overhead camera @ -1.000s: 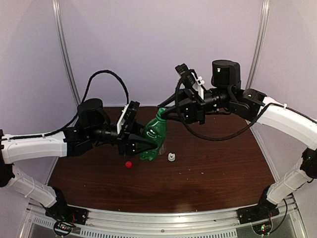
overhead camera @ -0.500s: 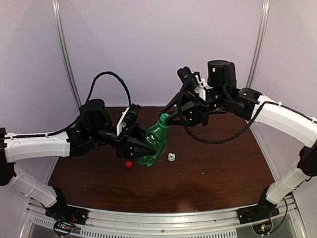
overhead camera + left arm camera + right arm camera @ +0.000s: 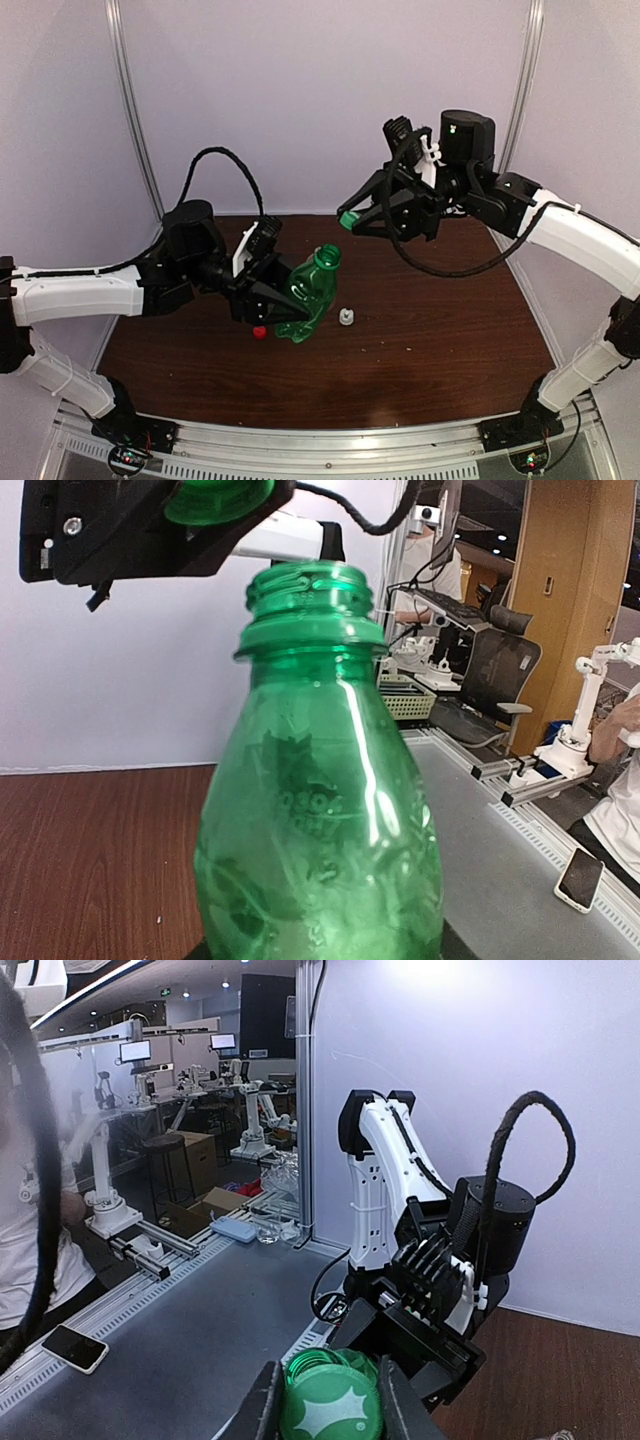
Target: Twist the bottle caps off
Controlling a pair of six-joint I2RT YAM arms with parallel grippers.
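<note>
Bottle (image 3: 310, 283) uncapped in left gripper (image 3: 272, 306), green cap (image 3: 348, 219) in right gripper (image 3: 351, 222)

The table (image 3: 430, 340) has a dark brown wood-grain top. A pale lilac wall (image 3: 300, 90) stands behind the table's far edge. Metal posts (image 3: 130, 110) rise near the table's far corners. An aluminium rail (image 3: 330, 440) runs along the table's near edge. A grey surface (image 3: 500, 850) lies just beside the table top, with a phone (image 3: 578, 878) on it. Past the table lies an open workshop, where an office chair (image 3: 500, 670) stands near a wooden panel (image 3: 575, 600). There are also monitors (image 3: 222, 1042) and a cardboard box (image 3: 215, 1203). Ceiling lights (image 3: 225, 982) are on.
</note>
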